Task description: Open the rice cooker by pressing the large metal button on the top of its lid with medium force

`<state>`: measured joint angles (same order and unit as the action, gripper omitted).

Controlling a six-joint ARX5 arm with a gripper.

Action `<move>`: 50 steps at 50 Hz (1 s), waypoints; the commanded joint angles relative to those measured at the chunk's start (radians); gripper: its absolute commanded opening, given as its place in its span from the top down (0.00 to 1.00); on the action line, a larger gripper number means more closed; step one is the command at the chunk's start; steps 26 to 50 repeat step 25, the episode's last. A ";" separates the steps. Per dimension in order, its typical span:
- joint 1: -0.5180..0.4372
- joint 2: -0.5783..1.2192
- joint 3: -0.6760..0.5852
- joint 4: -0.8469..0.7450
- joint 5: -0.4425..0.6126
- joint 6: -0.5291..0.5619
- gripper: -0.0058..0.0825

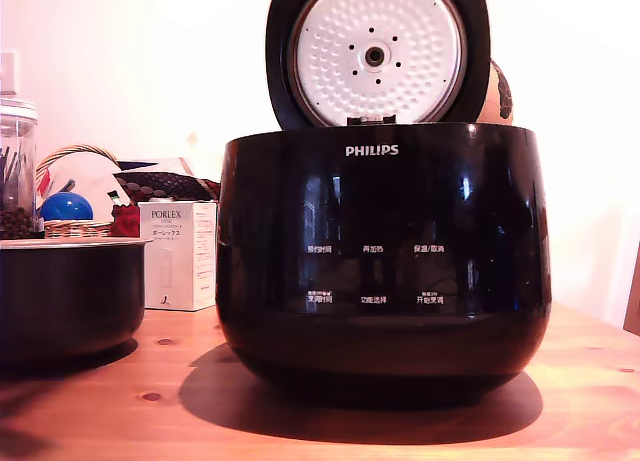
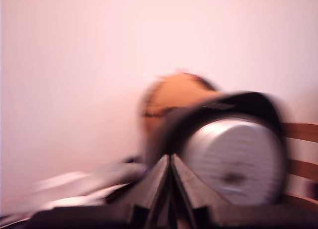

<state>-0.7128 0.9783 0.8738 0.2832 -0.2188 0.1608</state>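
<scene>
Closed tool [image 2: 170, 162] shows only at the wrist — exterior view: rice cooker [image 1: 382, 261], lid [image 1: 377, 53] raised.

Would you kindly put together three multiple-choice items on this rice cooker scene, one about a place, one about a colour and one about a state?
1. In the exterior view, where does the white PORLEX box stand?
A. On the cooker's left
B. On the cooker's right
C. On top of the lid

2. What colour is the ball in the wicker basket?
A. Yellow
B. Blue
C. Green

3. How is the lid of the rice cooker?
A. Shut flat
B. Taken off, lying on the table
C. Raised open

Answers: 1 A, the box sits between the dark pot and the cooker. 2 B, it shows blue above the basket rim. 3 C, the dimpled inner face stands upright behind the body.
</scene>
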 commanded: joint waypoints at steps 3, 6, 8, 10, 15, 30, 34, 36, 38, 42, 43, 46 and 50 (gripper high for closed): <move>0.033 -0.024 -0.027 -0.008 -0.003 0.004 0.96; 0.046 -0.036 -0.027 -0.011 -0.003 0.004 0.96; 0.050 -0.042 -0.027 -0.014 -0.003 0.004 0.96; 0.053 -0.045 -0.027 -0.019 -0.003 0.004 0.96; 0.054 -0.051 -0.027 -0.028 -0.003 0.004 0.96; 0.054 -0.051 -0.027 -0.029 -0.003 0.004 0.96; 0.054 -0.051 -0.027 -0.029 -0.003 0.004 0.96; 0.054 -0.051 -0.027 -0.029 -0.003 0.004 0.96; 0.054 -0.051 -0.027 -0.029 -0.003 0.004 0.96; 0.054 -0.051 -0.027 -0.029 -0.003 0.004 0.96; 0.054 -0.051 -0.027 -0.029 -0.003 0.004 0.96; 0.054 -0.051 -0.027 -0.029 -0.003 0.004 0.96; 0.054 -0.051 -0.027 -0.029 -0.003 0.004 0.96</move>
